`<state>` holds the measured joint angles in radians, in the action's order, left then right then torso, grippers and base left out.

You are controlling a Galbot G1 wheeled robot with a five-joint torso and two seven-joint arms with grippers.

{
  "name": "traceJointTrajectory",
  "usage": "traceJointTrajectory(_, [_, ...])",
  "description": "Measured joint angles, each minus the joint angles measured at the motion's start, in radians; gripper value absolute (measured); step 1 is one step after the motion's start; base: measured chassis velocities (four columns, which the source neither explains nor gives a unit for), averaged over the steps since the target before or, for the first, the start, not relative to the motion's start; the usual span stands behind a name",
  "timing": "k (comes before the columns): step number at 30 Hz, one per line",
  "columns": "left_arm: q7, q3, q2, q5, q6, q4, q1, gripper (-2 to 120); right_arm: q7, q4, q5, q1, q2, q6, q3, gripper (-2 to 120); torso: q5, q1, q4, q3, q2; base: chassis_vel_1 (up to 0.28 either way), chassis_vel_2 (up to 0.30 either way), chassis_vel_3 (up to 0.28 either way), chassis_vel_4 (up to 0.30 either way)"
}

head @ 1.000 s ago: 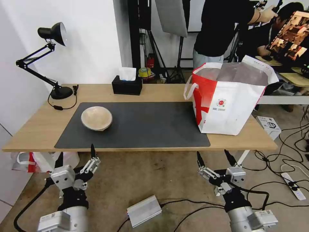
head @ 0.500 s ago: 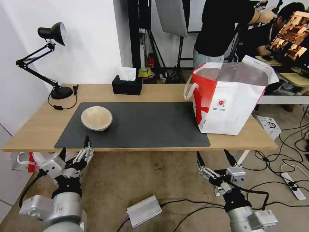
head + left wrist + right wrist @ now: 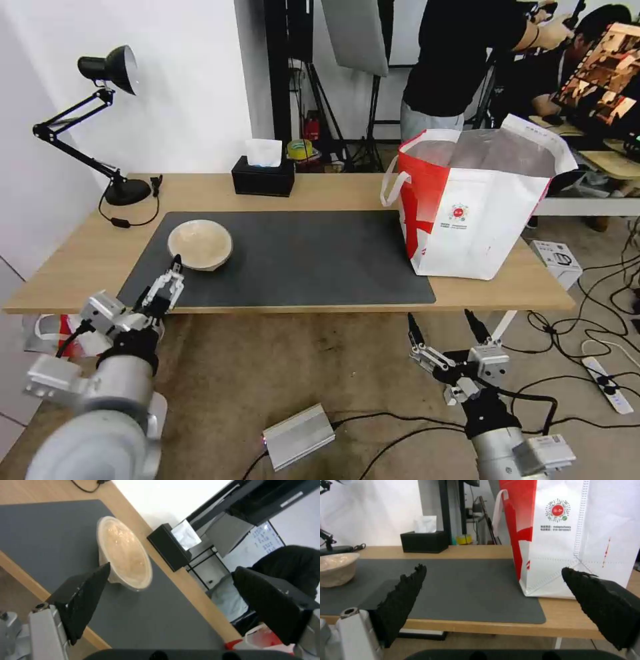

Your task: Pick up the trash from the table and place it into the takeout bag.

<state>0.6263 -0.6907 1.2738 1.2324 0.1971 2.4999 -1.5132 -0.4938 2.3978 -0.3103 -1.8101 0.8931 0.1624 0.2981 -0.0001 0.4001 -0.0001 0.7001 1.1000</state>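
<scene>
Tan bowl (image 3: 200,245) upright on bench mat (image 3: 300,260), nothing blocking; L pincer (image 3: 160,288) spread beside it, R pincer (image 3: 445,328) spread below bench edge.

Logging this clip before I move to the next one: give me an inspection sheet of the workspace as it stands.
Surface: table with grey mat.
Job's things: tan bowl on mat; takeout bag upright at the table's right end.
Clutter: tissue box, desk lamp.
Hands: left hand open, at the table's front edge, near the bowl; right hand open, below the table edge.
Cables: several on the floor.
Surroundings: silver box on the floor.
</scene>
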Motion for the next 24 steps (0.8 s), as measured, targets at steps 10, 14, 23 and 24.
traceJointTrajectory(10, [0.130, -0.077, -0.100, 0.271, 0.025, -0.031, 0.131, 100, 0.000, 0.000, 0.000, 0.000, 0.000, 0.000, 0.000, 100, 0.0001, 0.000, 0.0001, 0.000, 0.000, 0.000, 0.000, 0.000, 0.000])
traceJointTrajectory(14, [0.154, -0.082, -0.127, 0.300, 0.026, -0.065, 0.169, 100, 0.000, 0.000, 0.000, 0.000, 0.000, 0.000, 0.000, 100, 0.0000, 0.000, 0.0001, 0.000, 0.000, 0.000, 0.000, 0.000, 0.000])
traceJointTrajectory(23, [0.237, -0.073, -0.180, 0.348, 0.025, -0.135, 0.249, 100, 0.000, 0.000, 0.000, 0.000, 0.000, 0.000, 0.000, 100, 0.0001, 0.000, 0.0001, 0.000, 0.000, 0.000, 0.000, 0.000, 0.000])
traceJointTrajectory(24, [0.252, -0.071, -0.187, 0.351, 0.025, -0.145, 0.258, 100, 0.000, 0.000, 0.000, 0.000, 0.000, 0.000, 0.000, 100, 0.0001, 0.000, 0.0001, 0.000, 0.000, 0.000, 0.000, 0.000, 0.000])
